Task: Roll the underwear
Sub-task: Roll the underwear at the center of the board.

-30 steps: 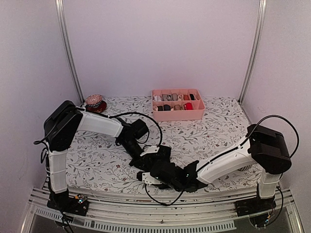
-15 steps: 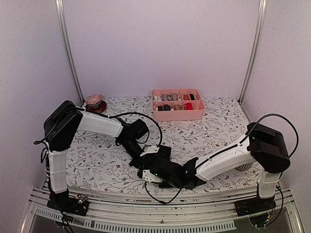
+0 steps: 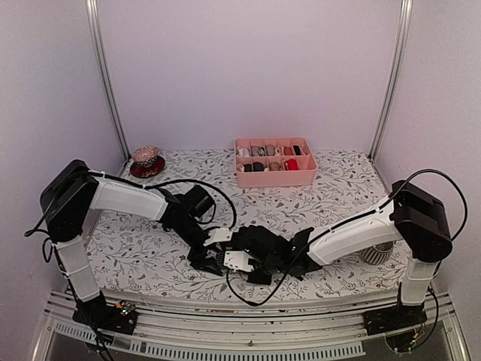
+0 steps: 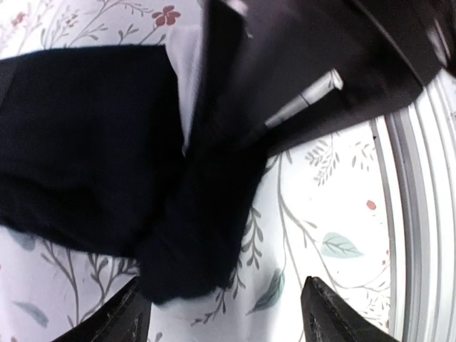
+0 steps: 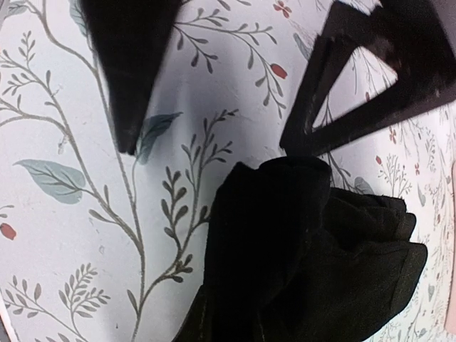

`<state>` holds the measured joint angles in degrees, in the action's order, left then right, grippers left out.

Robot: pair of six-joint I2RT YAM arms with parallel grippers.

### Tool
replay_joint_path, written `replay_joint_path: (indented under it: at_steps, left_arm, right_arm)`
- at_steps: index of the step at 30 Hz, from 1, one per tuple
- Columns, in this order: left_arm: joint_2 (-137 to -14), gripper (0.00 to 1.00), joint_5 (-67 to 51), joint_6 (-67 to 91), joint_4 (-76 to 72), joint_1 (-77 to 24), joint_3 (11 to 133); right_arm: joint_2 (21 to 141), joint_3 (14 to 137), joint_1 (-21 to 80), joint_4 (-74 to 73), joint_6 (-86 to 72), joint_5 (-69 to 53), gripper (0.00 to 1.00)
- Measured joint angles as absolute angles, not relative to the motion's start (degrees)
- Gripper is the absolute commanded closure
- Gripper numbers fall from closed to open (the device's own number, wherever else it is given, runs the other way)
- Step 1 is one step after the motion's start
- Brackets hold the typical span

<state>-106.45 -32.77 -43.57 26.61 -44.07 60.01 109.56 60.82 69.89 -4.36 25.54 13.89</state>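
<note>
The left tool (image 4: pixel 226 317) is open wide by the black underwear (image 4: pixel 85 149) on the bench (image 4: pixel 335 214). The right tool (image 5: pixel 210 146) is open a little and holds the underwear.

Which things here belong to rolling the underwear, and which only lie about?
For the job: black underwear.
Lying about: pink divided tray with small bundles; red and pink item, back left; striped thing at the right edge.

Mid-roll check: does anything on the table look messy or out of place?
No: the black underwear lies folded in a flat, fairly neat strip near the front edge of the table, not yet as a tidy roll. Nothing stands out.
</note>
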Motion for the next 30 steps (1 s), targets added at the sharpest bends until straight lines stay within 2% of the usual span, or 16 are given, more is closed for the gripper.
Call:
replay_joint_path:
  at_steps: [14, 30]
  left_arm:
    - [-87.9, 0.3, -24.1, -43.7, 0.73, -44.21, 40.71]
    - [-85.76, 0.3, -13.17, -49.54, -18.92, -53.67, 29.04]
  right_arm:
    - [107.63, 61.41, 60.29, -9.47, 19.84, -7.88, 0.94]
    - [111.18, 63.07, 55.7, -12.32, 13.45, -32.64, 0.94]
